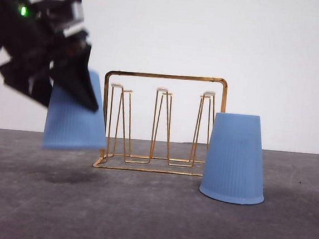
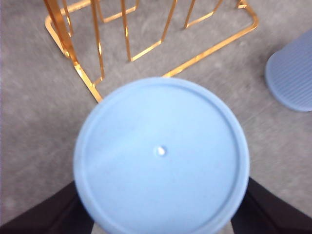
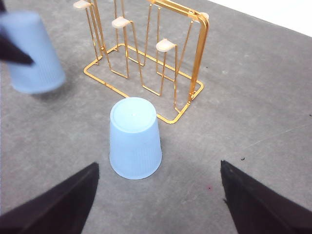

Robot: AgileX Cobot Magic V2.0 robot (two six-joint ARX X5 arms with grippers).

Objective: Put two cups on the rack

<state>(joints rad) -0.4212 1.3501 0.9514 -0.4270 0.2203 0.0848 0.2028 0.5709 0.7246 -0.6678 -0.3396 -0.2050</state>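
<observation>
Two light-blue ribbed cups, one gold wire rack, on a grey bench (image 1: 139, 218) against a white wall.

Rack (image 1: 162, 122): stands upright near the middle of the bench, toward the back edge; arched handle frame across the top, white-tipped prongs (image 1: 162, 90) in pairs, all bare.

Standing cup (image 1: 234, 158): upside down, rim on the bench, just beside the rack's right end and nearer the front edge; apart from the wire.

Held cup (image 1: 73, 117): upside down, off the bench with a shadow beneath it, at the rack's left end, blurred.

Left gripper (image 2: 161, 209): dark fingers (image 2: 44, 214) pressed to either side of the held cup, jaws spread to the cup's width and clamped on it.

Right gripper (image 3: 156, 204): off to the right of the standing cup and higher up, jaws wide apart, holding nothing.
</observation>
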